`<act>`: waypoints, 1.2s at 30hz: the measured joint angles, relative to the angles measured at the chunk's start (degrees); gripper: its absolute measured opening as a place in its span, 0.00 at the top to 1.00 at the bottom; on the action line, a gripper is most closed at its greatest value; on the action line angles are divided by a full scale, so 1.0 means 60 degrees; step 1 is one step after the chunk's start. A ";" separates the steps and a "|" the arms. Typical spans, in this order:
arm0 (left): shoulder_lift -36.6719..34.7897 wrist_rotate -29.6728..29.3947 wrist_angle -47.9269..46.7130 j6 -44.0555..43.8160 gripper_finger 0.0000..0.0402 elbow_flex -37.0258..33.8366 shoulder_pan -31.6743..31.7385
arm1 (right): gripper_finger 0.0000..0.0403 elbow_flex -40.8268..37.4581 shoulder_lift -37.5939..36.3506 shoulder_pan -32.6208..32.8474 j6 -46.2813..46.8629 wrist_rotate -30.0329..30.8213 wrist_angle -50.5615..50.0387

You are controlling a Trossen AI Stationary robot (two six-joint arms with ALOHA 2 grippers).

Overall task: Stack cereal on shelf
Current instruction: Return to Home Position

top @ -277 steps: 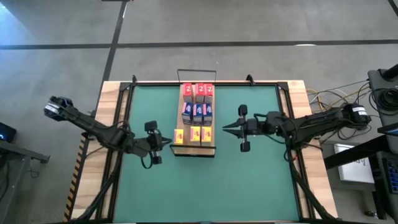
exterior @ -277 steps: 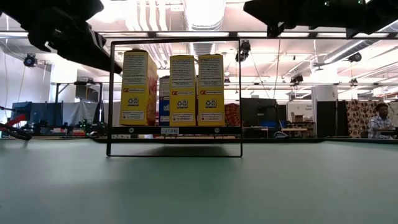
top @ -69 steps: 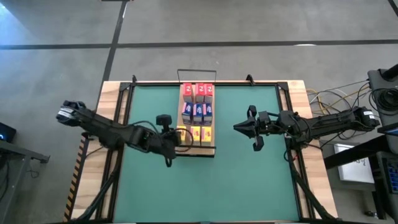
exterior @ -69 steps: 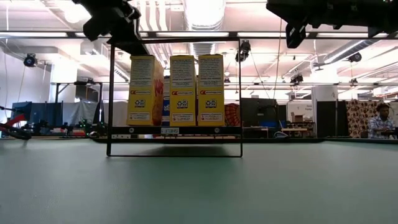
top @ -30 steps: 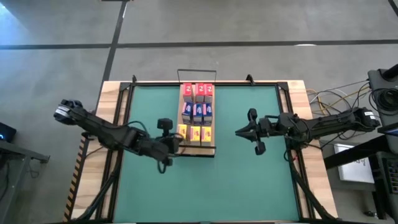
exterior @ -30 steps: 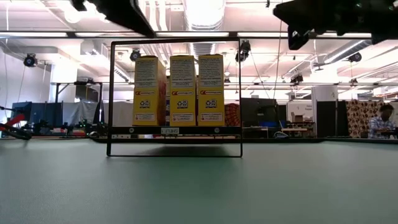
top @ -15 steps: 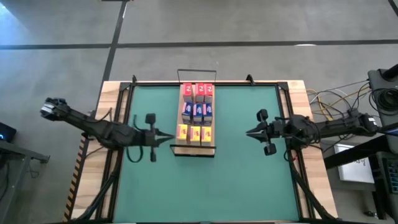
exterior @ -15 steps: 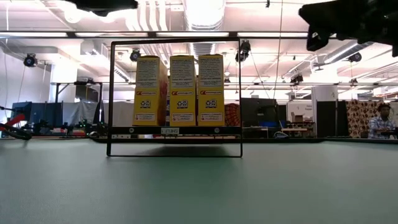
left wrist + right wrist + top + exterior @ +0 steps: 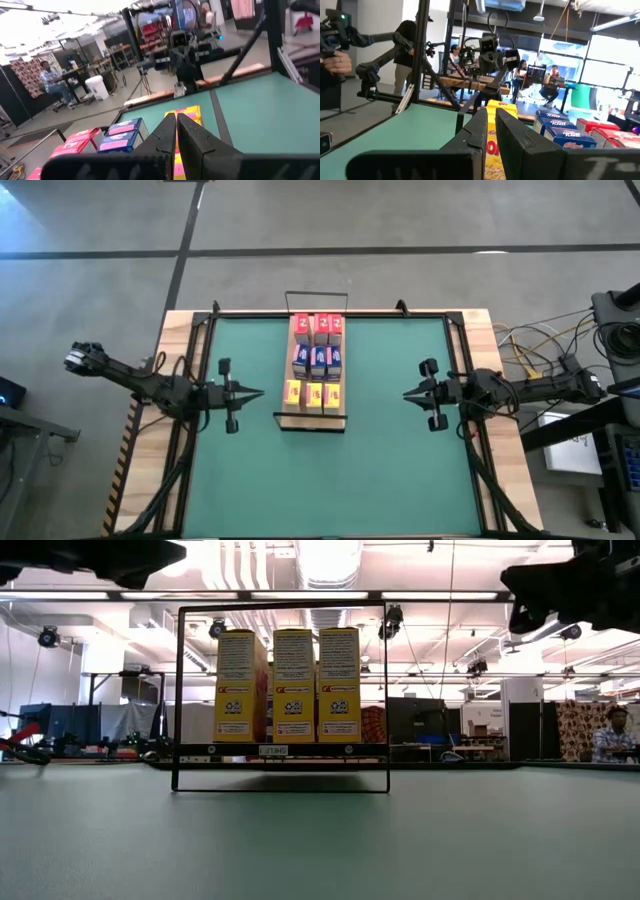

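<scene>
The left gripper and the right gripper each hung above the green mat with fingers drawn together on nothing. I judge that this suited a homing step with no box left to carry. Between them, ahead of both sets of fingertips and well apart from either, stood the shelf. Its three yellow boxes were directly in line with the grippers, the blue boxes beyond them and the red boxes farthest off, sorted in rows by colour, so the stacking looked finished.
</scene>
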 joint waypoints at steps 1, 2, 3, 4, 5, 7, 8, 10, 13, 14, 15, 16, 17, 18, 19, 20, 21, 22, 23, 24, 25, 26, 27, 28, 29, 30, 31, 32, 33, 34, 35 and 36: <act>-0.0131 -0.0002 0.0131 -0.0005 1.00 -0.0131 0.0000 | 0.93 -0.0026 -0.0103 0.0000 -0.0042 0.0000 -0.0028; -0.0269 0.0000 0.0266 0.0003 1.00 -0.0280 0.0000 | 0.93 -0.0033 -0.0200 0.0000 -0.0096 0.0000 -0.0011; -0.0406 -0.0004 0.0359 0.0023 1.00 -0.0423 0.0006 | 0.93 -0.0033 -0.0285 0.0000 -0.0173 0.0003 -0.0062; -0.0531 -0.0007 0.0464 0.0023 1.00 -0.0560 0.0019 | 0.93 -0.0033 -0.0362 0.0000 -0.0233 0.0002 -0.0184; -0.0650 -0.0007 0.0613 0.0019 1.00 -0.0696 0.0039 | 0.93 -0.0036 -0.0448 -0.0003 -0.0301 0.0003 -0.0296; -0.0886 -0.0011 0.1003 0.0020 1.00 -0.0996 0.0076 | 0.93 -0.0037 -0.0595 -0.0004 -0.0465 0.0009 -0.0560; -0.1001 -0.0011 0.1128 0.0008 1.00 -0.1126 0.0082 | 0.93 -0.0037 -0.0681 0.0000 -0.0503 0.0051 -0.0689; -0.1217 -0.0011 0.1205 -0.0037 1.00 -0.1339 0.0095 | 0.93 -0.0037 -0.0834 0.0000 -0.0570 0.0250 -0.0841; -0.1583 -0.0011 0.1292 -0.0175 1.00 -0.1694 0.0109 | 0.93 -0.0037 -0.1114 0.0000 -0.0797 0.0718 -0.0955; -0.1716 -0.0011 0.1292 -0.0201 1.00 -0.1805 0.0109 | 0.93 -0.0040 -0.1225 0.0000 -0.0918 0.0794 -0.0959; -0.1860 -0.0011 0.1301 -0.0233 1.00 -0.1908 0.0109 | 0.93 -0.0040 -0.1339 -0.0004 -0.0990 0.0823 -0.0970; -0.2012 -0.0011 0.1315 -0.0252 1.00 -0.2017 0.0109 | 0.93 -0.0040 -0.1454 -0.0004 -0.1027 0.0817 -0.0997; -0.2171 -0.0011 0.1320 -0.0268 1.00 -0.2133 0.0109 | 0.93 -0.0040 -0.1563 -0.0004 -0.1031 0.0768 -0.1071; -0.2359 -0.0011 0.1320 -0.0268 1.00 -0.2258 0.0109 | 0.93 -0.0040 -0.1672 0.0000 -0.1014 0.0719 -0.1228; -0.2552 -0.0011 0.1311 -0.0272 1.00 -0.2368 0.0109 | 0.93 -0.0044 -0.1777 0.0000 -0.0968 0.0684 -0.1386; -0.2758 -0.0011 0.1288 -0.0276 1.00 -0.2460 0.0109 | 0.93 -0.0044 -0.1890 0.0000 -0.0930 0.0637 -0.1541; -0.2971 -0.0011 0.1287 -0.0276 1.00 -0.2536 0.0109 | 0.93 -0.0044 -0.2006 0.0000 -0.0914 0.0575 -0.1686; -0.3184 -0.0011 0.1291 -0.0268 1.00 -0.2589 0.0109 | 0.93 -0.0044 -0.2108 0.0000 -0.0901 0.0486 -0.1835; -0.3404 -0.0011 0.1294 -0.0232 1.00 -0.2630 0.0109 | 0.93 -0.0044 -0.2206 0.0000 -0.0897 0.0449 -0.1988; -0.3631 -0.0011 0.1289 -0.0186 1.00 -0.2657 0.0109 | 0.93 -0.0044 -0.2297 0.0000 -0.0884 0.0427 -0.2133; -0.3848 -0.0011 0.1257 -0.0135 1.00 -0.2665 0.0109 | 0.93 -0.0044 -0.2399 0.0000 -0.0880 0.0419 -0.2280; -0.4081 -0.0011 0.1244 -0.0061 1.00 -0.2679 0.0109 | 0.93 -0.0045 -0.2502 0.0000 -0.0898 0.0408 -0.2398; -0.4290 -0.0011 0.1237 0.0030 1.00 -0.2696 0.0109 | 0.93 -0.0045 -0.2602 0.0000 -0.0945 0.0404 -0.2475; -0.4498 -0.0011 0.1235 0.0152 1.00 -0.2710 0.0109 | 0.93 -0.0048 -0.2705 0.0000 -0.0986 0.0401 -0.2579; -0.4714 -0.0011 0.1226 0.0291 1.00 -0.2724 0.0109 | 0.93 -0.0048 -0.2791 0.0000 -0.1015 0.0401 -0.2662; -0.4928 -0.0011 0.1219 0.0428 1.00 -0.2730 0.0109 | 0.93 -0.0048 -0.2888 0.0000 -0.1025 0.0401 -0.2704; -0.5137 -0.0011 0.1220 0.0545 1.00 -0.2736 0.0109 | 0.93 -0.0048 -0.2889 0.0000 -0.1051 0.0394 -0.2826; -0.5348 -0.0012 0.1220 0.0668 1.00 -0.2747 0.0109 | 0.93 -0.0048 -0.2889 0.0000 -0.1071 0.0344 -0.2839; -0.5573 -0.0011 0.1205 0.0760 1.00 -0.2760 0.0109 | 0.93 -0.0048 -0.2889 0.0000 -0.1127 0.0243 -0.2830; -0.5732 -0.0015 0.1166 0.0808 1.00 -0.2764 0.0109 | 0.93 -0.0048 -0.2887 0.0000 -0.1155 0.0182 -0.2822; -0.5736 -0.0044 0.1180 0.0829 1.00 -0.2767 0.0114 | 0.93 -0.0048 -0.2875 0.0000 -0.1155 0.0147 -0.2836; -0.5729 -0.0129 0.1180 0.0882 1.00 -0.2769 0.0117 | 0.93 -0.0049 -0.2884 0.0002 -0.1152 0.0141 -0.2888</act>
